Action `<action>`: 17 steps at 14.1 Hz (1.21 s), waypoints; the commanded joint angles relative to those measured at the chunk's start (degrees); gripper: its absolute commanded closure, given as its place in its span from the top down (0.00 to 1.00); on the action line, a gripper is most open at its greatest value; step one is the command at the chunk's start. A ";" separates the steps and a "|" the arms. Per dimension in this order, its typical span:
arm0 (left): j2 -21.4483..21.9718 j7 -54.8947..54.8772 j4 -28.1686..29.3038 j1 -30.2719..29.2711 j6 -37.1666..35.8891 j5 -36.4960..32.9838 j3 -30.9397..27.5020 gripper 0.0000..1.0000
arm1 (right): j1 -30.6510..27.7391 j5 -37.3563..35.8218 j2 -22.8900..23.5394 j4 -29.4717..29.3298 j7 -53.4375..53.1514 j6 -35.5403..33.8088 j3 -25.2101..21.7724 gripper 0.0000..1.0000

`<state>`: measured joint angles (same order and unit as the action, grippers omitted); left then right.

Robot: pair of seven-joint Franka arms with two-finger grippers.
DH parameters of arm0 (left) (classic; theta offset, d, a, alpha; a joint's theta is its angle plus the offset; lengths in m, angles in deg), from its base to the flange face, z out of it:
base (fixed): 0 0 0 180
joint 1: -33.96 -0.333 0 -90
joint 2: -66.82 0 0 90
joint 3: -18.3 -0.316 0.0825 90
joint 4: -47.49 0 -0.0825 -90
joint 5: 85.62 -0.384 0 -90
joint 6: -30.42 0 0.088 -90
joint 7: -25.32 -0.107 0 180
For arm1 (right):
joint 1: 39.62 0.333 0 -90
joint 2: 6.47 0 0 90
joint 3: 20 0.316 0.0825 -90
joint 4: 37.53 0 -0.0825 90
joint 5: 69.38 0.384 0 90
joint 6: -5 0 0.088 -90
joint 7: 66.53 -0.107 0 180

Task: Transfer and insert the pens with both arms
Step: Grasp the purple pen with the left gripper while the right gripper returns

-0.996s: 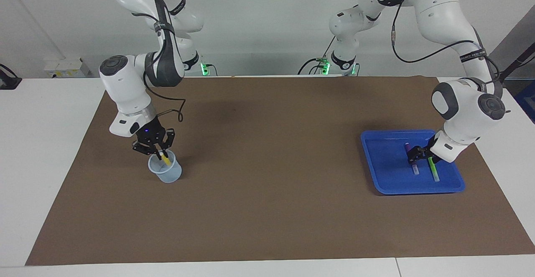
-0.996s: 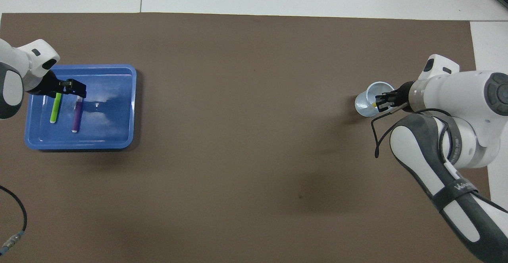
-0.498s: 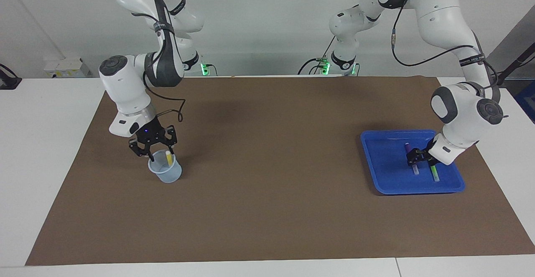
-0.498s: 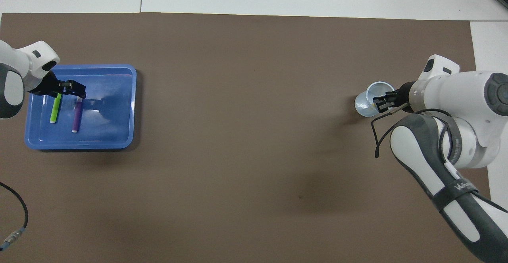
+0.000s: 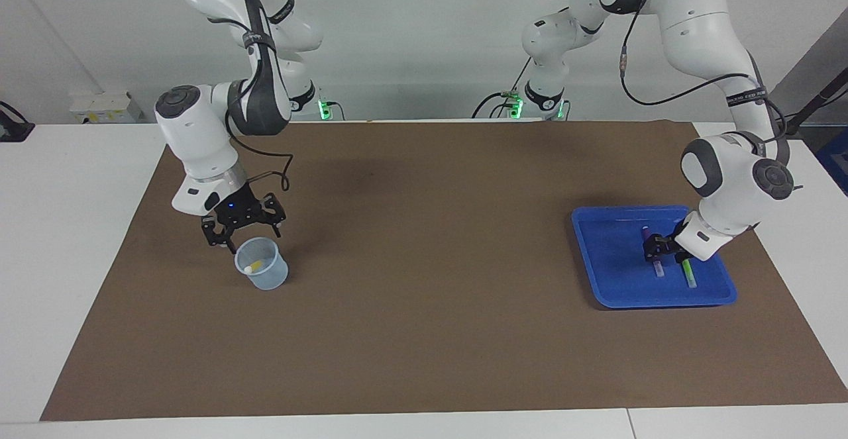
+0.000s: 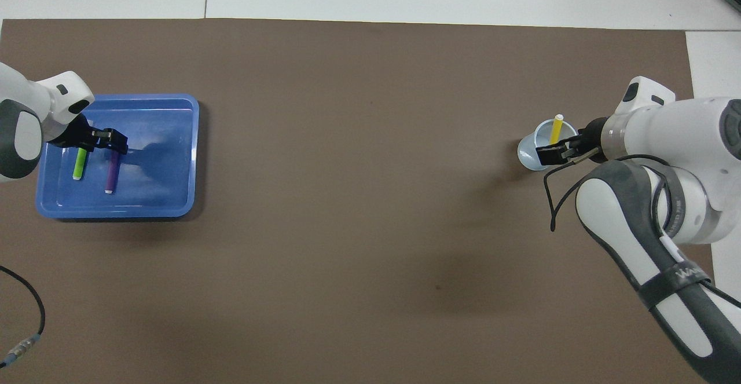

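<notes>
Yellow pen point(image 6: 557, 127) rests in your cup point(image 5: 262, 271), freed by the spread right gripper point(image 5: 241, 232); left gripper point(image 5: 661, 251), grip unclear, targets the purple pen point(image 6: 111, 171).

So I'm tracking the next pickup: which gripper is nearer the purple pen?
Left. The left gripper is down in the blue tray at the purple pen; the right gripper is at the cup.

Table point(image 5: 79, 227): white, I see a brown mat point(image 5: 430, 260) covering it.
On mat: blue tray point(image 5: 613, 293); clear cup point(image 5: 265, 275) well apart from tray.

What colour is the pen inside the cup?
Yellow pen, clearest in the overhead view.
</notes>
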<state>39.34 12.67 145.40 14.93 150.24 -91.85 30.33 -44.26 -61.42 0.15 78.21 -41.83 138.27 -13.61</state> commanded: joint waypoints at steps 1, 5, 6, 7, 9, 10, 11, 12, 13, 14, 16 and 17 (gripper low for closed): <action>1.47 -1.06 2.54 -1.01 1.74 -0.09 0.45 0.70 | 0.07 0.92 -1.61 -2.09 -6.38 -3.79 1.07 1.00; 1.56 -1.06 2.72 -1.01 1.21 -0.09 0.53 0.57 | 4.98 1.01 -3.54 -4.03 -17.72 -5.56 2.39 1.00; 1.56 -1.06 2.80 -1.01 1.21 -0.09 0.53 0.53 | 5.95 1.10 -3.72 -4.55 -20.36 -5.82 2.57 1.00; 1.73 -1.06 3.06 -1.01 1.21 -0.09 0.53 0.51 | 6.83 1.27 -3.72 -5.17 -23.00 -6.17 2.74 1.00; 2.00 -1.15 3.86 -1.01 1.39 -0.09 0.53 0.50 | 7.80 2.06 -3.72 -5.96 -27.49 -6.44 3.27 1.00; 2.00 -1.15 3.86 -1.09 1.39 -0.09 0.53 0.46 | 7.89 4.76 -3.63 -6.57 -29.07 -6.53 3.62 1.00; 2.00 -1.15 3.86 -1.09 1.21 -0.09 0.53 0.32 | 7.89 8.44 -3.72 -6.67 -31.09 -6.44 4.23 1.00; 2.00 -1.06 3.86 -1.01 1.21 -0.09 0.53 0.14 | 7.89 12.31 -3.72 -6.67 -33.89 -6.18 4.85 1.00; 2.09 -1.06 3.86 -1.01 1.04 -0.01 0.53 0.00 | 7.98 14.52 -3.72 -6.67 -36.79 -5.66 5.81 1.00; 2.09 -0.89 3.86 -1.01 0.95 0.26 0.53 0.00 | 8.85 14.98 -3.63 -6.76 -39.35 -5.22 6.52 1.00; 2.09 -0.80 3.77 -0.92 0.77 1.31 0.53 0.00 | 11.48 15.16 -3.63 -6.84 -45.06 -3.82 6.52 1.00; 2.26 -0.80 3.77 -0.66 0.25 1.31 0.45 0.00 | 12.80 15.16 -3.63 -6.84 -47.70 -2.15 6.52 1.00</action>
<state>39.68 12.48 147.09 14.73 150.46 -91.38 30.46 -33.05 -47.59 -3.52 71.76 -85.15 134.24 -7.33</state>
